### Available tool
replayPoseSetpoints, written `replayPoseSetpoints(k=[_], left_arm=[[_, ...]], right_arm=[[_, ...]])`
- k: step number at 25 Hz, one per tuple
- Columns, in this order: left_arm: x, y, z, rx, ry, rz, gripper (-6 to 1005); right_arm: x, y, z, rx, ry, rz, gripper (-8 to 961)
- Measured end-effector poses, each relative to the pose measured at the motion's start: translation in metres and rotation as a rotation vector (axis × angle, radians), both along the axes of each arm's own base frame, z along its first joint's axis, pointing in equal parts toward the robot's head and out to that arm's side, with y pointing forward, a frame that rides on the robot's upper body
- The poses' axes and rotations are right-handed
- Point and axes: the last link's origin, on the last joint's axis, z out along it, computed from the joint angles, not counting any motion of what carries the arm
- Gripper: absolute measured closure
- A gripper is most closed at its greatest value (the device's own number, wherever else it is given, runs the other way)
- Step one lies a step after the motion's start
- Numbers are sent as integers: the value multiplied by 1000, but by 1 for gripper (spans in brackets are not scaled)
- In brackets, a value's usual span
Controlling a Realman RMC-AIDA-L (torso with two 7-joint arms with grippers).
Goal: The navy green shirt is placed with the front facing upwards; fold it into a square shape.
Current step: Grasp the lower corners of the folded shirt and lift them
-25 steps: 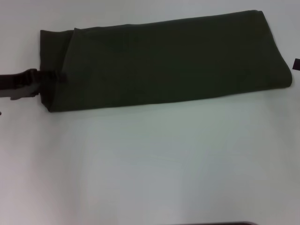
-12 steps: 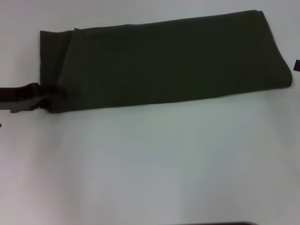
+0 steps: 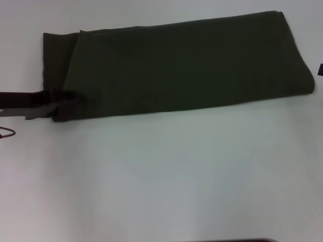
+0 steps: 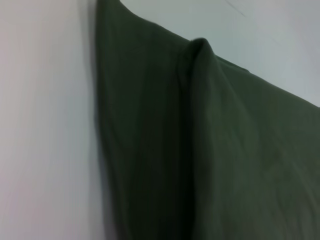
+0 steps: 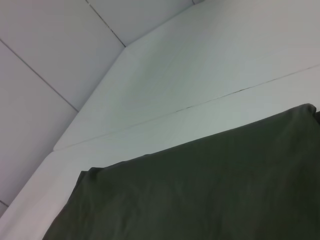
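Reaching in slanted downward from 9 o'clock, the left gripper (image 3: 68,97) sat at the near-left corner of the dark olive-green cotton shirt (image 3: 181,70), fingertips lapping onto the fabric edge. The jaws were apart, not clamped on cloth, though hard to make out: dark on dark in the head view, and the left wrist view showed no fingers, only a raised lengthwise ridge in the shirt (image 4: 200,140).

Likely reason for that spot: the shirt was already a long narrow band, so grabbing a short end lets it fold over toward 3 o'clock into a square.

Arm pose: low, tilted down toward the white tabletop (image 3: 161,181), forearm running straight out past the 9 o'clock edge.

Shirt lay across the far half of the tabletop, long axis 9 to 3, right end slightly farther away.

Right gripper (image 3: 320,69): only a dark sliver at the 3 o'clock edge beside the shirt's right end, looked idle.
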Motion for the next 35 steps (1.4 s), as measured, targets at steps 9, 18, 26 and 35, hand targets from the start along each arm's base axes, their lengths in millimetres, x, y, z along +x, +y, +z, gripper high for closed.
replayPoseSetpoints(k=[9,18,26,35], left_arm=[[10,3,-2,-62,0,-2,221],[17,8,-2,-100,25,-26,405],[27,12,11,-149,23,-62,743],[35,20,12,-150,31,-81,979]], right_arm=[[-2,1,1,-5,7,4,98],[-5,6,6,-23,15,-6,97],[-3,23,29,-181,-50,-204,97],[-15,56,28,-287,-203,-298,97]])
